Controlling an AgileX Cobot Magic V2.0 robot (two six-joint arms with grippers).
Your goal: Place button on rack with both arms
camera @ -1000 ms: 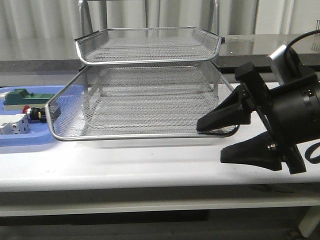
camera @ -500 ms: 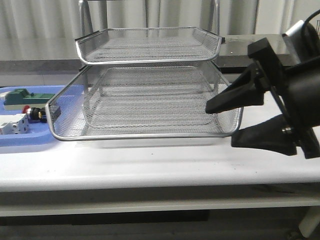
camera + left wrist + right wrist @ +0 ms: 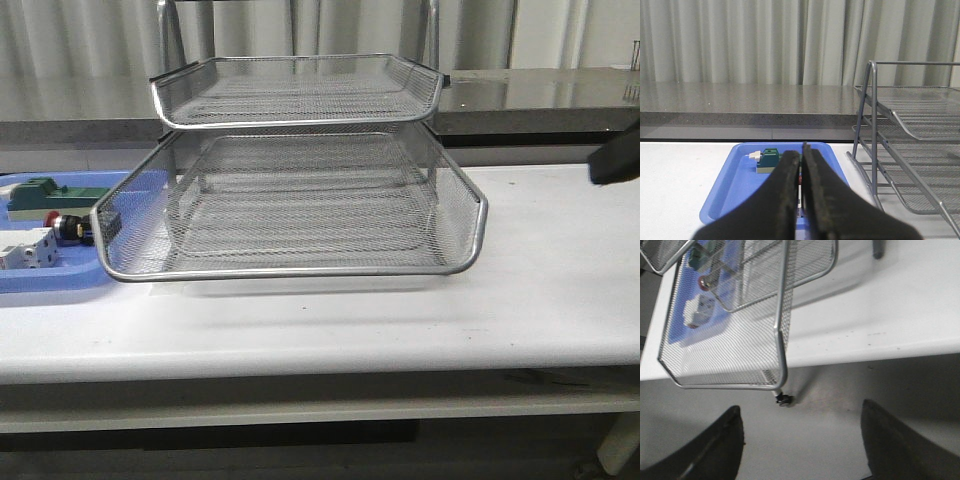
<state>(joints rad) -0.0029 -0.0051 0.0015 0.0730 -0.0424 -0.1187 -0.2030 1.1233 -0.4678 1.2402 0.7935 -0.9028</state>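
Left wrist view shows your left gripper (image 3: 801,200) pressed together (empty), button (image 3: 800,176) just beyond its tips; right gripper (image 3: 800,440) spread wide.

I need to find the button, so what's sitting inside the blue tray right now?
In the blue tray lie the button, a green block and a white breaker. The rack stands in front of the tray's right end, but that end shows through the wire mesh.

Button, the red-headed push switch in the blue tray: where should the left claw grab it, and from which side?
Take the red-headed push-button switch by its black cylindrical body, coming down from above. It lies on its side in the blue plastic tray, with the green block behind it and the white breaker in front, so probably only its top is free.
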